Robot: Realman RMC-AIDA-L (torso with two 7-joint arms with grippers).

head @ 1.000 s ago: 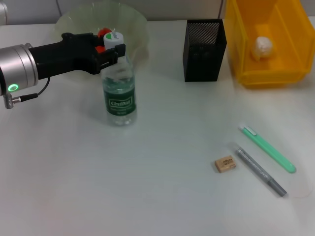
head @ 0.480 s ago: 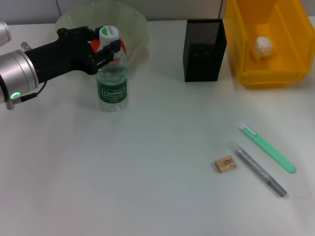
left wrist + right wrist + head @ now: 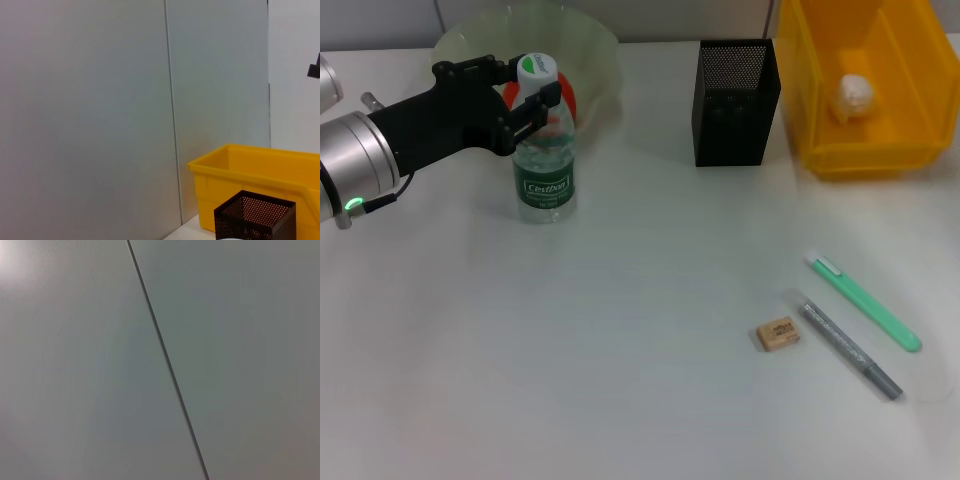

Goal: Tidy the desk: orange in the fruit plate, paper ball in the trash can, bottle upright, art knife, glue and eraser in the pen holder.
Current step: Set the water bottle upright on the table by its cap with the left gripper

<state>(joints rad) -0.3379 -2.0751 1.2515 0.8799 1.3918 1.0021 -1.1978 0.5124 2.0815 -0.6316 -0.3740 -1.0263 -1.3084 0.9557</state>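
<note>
We see the left gripper [image 3: 525, 92] closed around the neck of the upright bottle [image 3: 544, 155], gripping it. Just behind it the orange [image 3: 563, 97] sits in the fruit plate [image 3: 588, 48]; the eraser [image 3: 778, 333] lies well apart to its right.

The bottle [image 3: 544, 175] stands upright on the desk [image 3: 620, 350], left gripper's [image 3: 525, 90] fingers [image 3: 542, 103] around its neck.
</note>
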